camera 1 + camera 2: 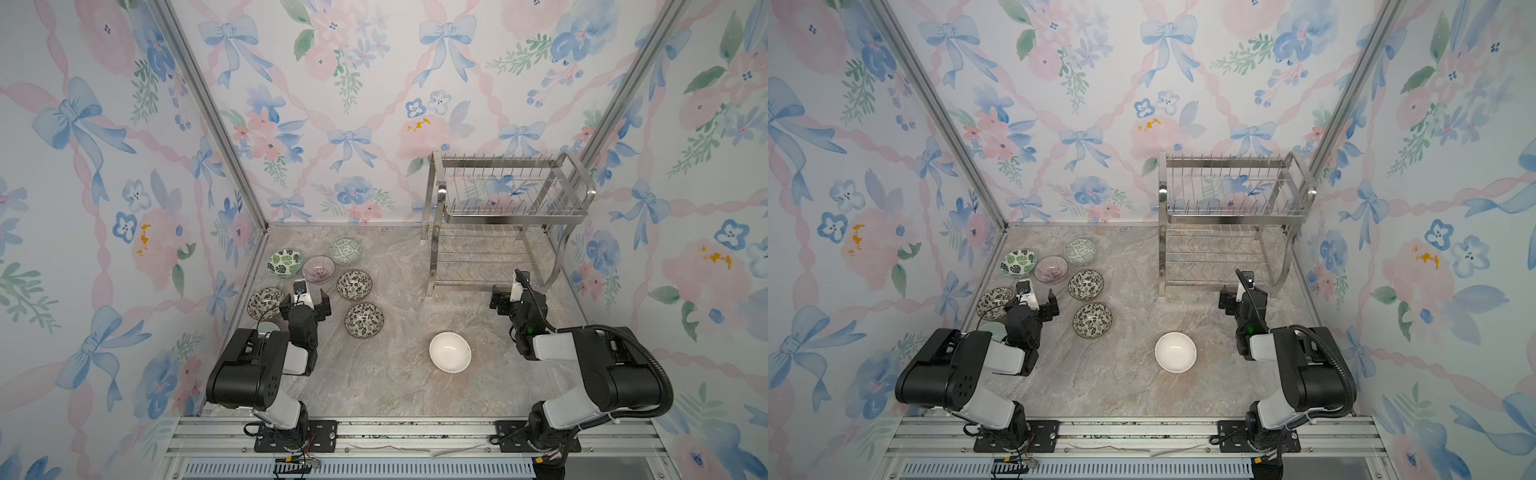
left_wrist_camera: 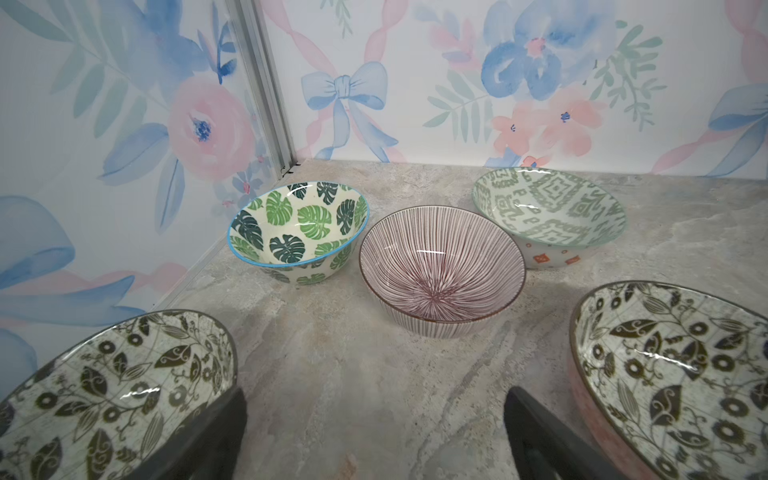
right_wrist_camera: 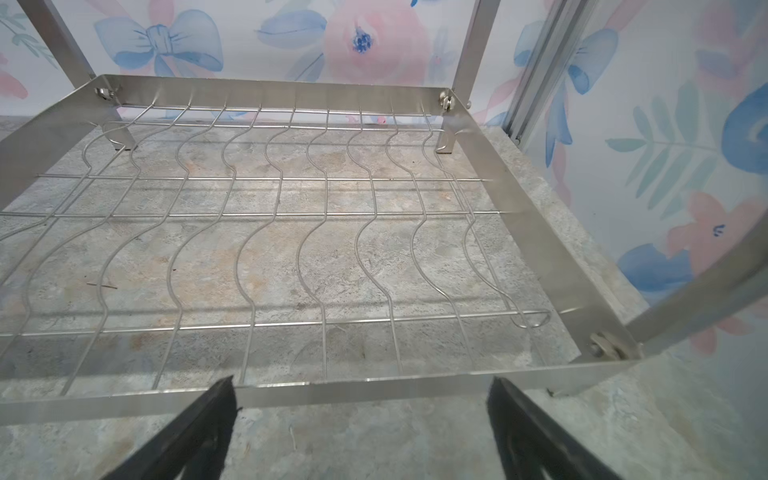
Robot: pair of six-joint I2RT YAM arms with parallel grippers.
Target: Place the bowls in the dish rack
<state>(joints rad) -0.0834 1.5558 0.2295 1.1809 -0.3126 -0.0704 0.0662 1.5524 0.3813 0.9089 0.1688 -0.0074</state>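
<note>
Table (image 1: 395,390): grey marbled top, carries everything listed below
Dish rack (image 1: 513,216): two-tier steel wire frame, upright in the far right corner of the table, near the back wall; its lower tier of wavy wires fills the right wrist view
White bowl (image 1: 450,351): upright, alone near the middle of the table, well apart from the other bowls and from the dish rack
Green leaf bowl (image 1: 285,263): blue rim, far left, just beside the purple line bowl
Purple line bowl (image 1: 318,269): upright, between the green leaf bowl and the green geometric bowl
Green geometric bowl (image 1: 345,251): farthest back of the group; orange marks on its outer wall in the left wrist view
Left dark leaf bowl (image 1: 266,303): upright, by the left wall
Far dark leaf bowl (image 1: 354,285): upright, right of the left gripper
Near dark leaf bowl (image 1: 364,319): upright, just in front of the far dark leaf bowl
Pale bowl (image 1: 993,331): only part of the rim shows, behind the left arm
Left gripper (image 2: 374,419): low over bare table, with the left dark leaf bowl on one side and the other two on the other; fingers (image 2: 216,432) spread wide, holding nothing
Right gripper (image 3: 361,415): just in front of the front rail of the dish rack's lower tier; fingers (image 3: 199,436) spread wide, holding nothing
</note>
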